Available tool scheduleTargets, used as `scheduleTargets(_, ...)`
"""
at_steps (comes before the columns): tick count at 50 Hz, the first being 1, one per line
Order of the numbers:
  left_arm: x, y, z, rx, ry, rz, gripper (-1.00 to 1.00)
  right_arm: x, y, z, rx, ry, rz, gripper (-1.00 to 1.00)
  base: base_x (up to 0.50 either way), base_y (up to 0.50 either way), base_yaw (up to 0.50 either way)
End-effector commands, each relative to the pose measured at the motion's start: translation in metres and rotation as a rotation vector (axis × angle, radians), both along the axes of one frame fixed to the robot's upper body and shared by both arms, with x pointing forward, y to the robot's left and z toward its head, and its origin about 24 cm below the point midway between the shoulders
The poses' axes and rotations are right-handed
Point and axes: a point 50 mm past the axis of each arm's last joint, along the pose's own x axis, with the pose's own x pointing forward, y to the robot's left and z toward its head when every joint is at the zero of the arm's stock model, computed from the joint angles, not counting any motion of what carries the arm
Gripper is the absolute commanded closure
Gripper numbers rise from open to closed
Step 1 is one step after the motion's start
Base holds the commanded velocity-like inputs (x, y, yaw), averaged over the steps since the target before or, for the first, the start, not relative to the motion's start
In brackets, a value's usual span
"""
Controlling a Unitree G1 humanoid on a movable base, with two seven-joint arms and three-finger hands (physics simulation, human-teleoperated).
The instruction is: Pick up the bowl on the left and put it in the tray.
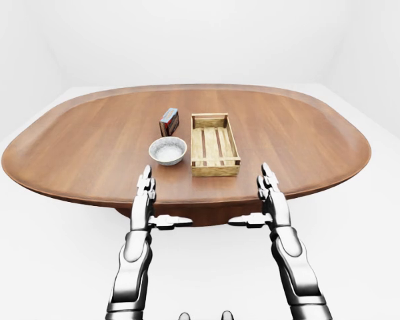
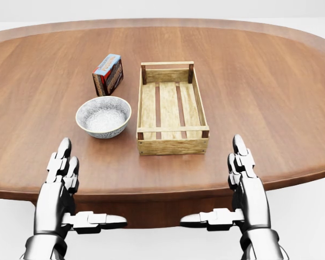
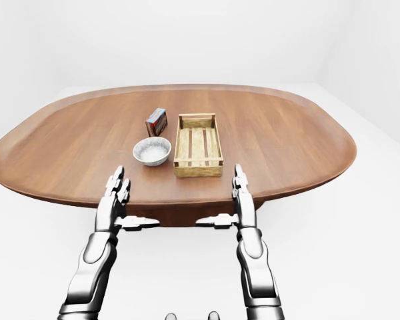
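A pale patterned bowl (image 2: 103, 116) sits on the oval wooden table (image 2: 271, 92), just left of a slatted wooden tray (image 2: 170, 107) that holds nothing. My left hand (image 2: 76, 189) hovers at the table's near edge, below and slightly left of the bowl, fingers straight and thumb out sideways, open. Below the tray's right corner my right hand (image 2: 230, 187) mirrors it, also open. Neither hand touches anything.
A small red and blue box (image 2: 108, 74) stands just above the bowl in the head view, close to the tray's top left corner. White floor (image 1: 380, 220) and walls surround the table.
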Motion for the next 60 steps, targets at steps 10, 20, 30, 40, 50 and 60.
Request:
scheduleTargets(10,-0.004,0.016,0.019,-0.027,-0.039,0.02,-1.0,-0.01,-0.004,0.016,-0.05,-0.027,0.0,-1.0,0.0,0.0,0.0)
scheduleTargets(20,-0.012,0.028,0.05,-0.045,-0.173,0.048,-1.0,-0.022,-0.002,0.044,-0.079,-0.148,-0.001,-1.0,0.0,0.0,0.0)
scheduleTargets(30,-0.031,0.035,0.087,-0.057,-0.341,0.068,-1.0,-0.039,0.001,0.075,-0.107,-0.28,-0.003,-1.0,0.0,0.0,0.0)
scheduleTargets(40,-0.038,0.041,0.104,-0.061,-0.42,0.092,-1.0,-0.049,-0.001,0.091,-0.123,-0.346,-0.008,-1.0,0.0,0.0,0.0)
scheduleTargets(50,-0.035,0.05,0.109,-0.078,-0.443,0.118,-1.0,-0.053,-0.004,0.097,-0.136,-0.374,-0.02,-1.0,0.0,0.0,0.0)
scheduleTargets(60,-0.039,0.058,0.12,-0.086,-0.495,0.147,-1.0,-0.062,-0.004,0.111,-0.149,-0.433,-0.023,-1.0,0.0,0.0,0.0)
